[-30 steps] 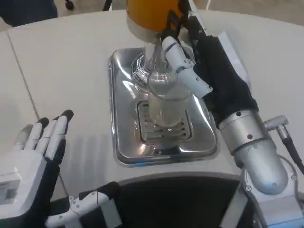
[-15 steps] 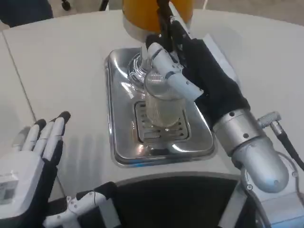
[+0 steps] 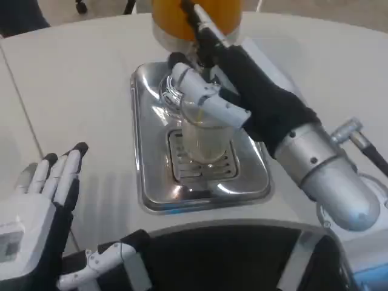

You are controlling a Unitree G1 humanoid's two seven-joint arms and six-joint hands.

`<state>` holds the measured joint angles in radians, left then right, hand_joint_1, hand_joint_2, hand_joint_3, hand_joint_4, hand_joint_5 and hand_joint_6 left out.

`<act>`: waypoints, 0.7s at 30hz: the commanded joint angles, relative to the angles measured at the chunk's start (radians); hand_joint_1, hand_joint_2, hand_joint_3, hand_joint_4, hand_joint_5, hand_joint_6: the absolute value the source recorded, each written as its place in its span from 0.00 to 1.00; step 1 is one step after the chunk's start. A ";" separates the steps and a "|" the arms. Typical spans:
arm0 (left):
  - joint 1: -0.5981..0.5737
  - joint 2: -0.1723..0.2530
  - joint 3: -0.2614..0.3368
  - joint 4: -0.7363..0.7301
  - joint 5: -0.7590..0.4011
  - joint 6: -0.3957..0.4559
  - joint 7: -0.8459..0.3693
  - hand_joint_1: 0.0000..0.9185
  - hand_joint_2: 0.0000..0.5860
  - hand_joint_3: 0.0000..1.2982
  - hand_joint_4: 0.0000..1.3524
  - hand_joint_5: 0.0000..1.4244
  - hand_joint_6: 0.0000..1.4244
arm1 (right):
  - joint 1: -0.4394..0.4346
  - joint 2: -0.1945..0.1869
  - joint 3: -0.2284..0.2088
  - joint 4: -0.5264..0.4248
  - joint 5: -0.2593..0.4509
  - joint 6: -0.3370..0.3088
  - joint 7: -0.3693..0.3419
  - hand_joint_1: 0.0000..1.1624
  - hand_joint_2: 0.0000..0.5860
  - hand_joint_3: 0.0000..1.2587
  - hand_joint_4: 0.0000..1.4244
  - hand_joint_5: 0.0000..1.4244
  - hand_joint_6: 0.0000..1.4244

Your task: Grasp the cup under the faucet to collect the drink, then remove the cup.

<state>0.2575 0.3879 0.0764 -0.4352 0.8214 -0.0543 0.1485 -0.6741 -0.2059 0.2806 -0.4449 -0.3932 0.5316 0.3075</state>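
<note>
Your biggest risk is the orange dispenser [image 3: 195, 18]: your right hand [image 3: 233, 91] is jammed close against its base, so a careless pull-out could knock the tank or drag the faucet area, which is hidden behind the fingers. Next is the steel drip tray [image 3: 145, 176]: it looks loose on the table, and a sideways shove from the wrist could slide it. Then the clear cup [image 3: 205, 136]: it stands on the slotted grate in the tray, under the dispenser, with your right hand above it at the faucet, not holding it. Ribbed clear plastic looks slick and light, so a weak clasp could let it slip or tilt, and a tilt spills the pale liquid at the bottom. Fill level is hard to read. Your left hand [image 3: 42, 200] hovers low left with its fingers spread, holding nothing, well apart from the tray.

Surface: white table [image 3: 79, 79], a seam running down the left side. Room: floor and dark shapes at the top edge, too cropped to name.
</note>
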 commanded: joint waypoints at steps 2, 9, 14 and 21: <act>-0.027 -0.029 -0.023 0.030 0.008 0.015 0.014 0.00 0.11 0.00 0.00 0.00 0.00 | -0.098 -0.073 0.166 -0.021 -0.141 0.084 0.150 0.07 0.90 0.01 0.00 0.00 0.04; -0.075 -0.064 -0.044 0.067 0.016 0.039 0.022 0.00 0.13 0.00 0.00 0.00 0.00 | -0.142 -0.094 0.274 -0.042 -0.344 0.150 0.252 0.03 0.93 0.02 0.00 0.00 0.04; -0.120 -0.079 -0.064 0.099 0.019 0.057 0.027 0.00 0.14 0.00 0.00 0.00 0.00 | -0.121 -0.087 0.261 -0.063 -0.405 0.168 0.282 0.03 0.93 0.02 0.00 0.00 0.04; -0.188 -0.095 -0.090 0.162 0.018 0.091 0.039 0.02 0.15 0.00 0.00 0.00 0.00 | -0.103 -0.094 0.255 -0.071 -0.456 0.137 0.329 0.04 0.94 0.03 0.00 0.00 0.04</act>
<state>0.0816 0.3037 0.0009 -0.2967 0.8354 0.0243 0.1755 -0.8097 -0.3059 0.5106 -0.5181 -0.8686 0.7006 0.5785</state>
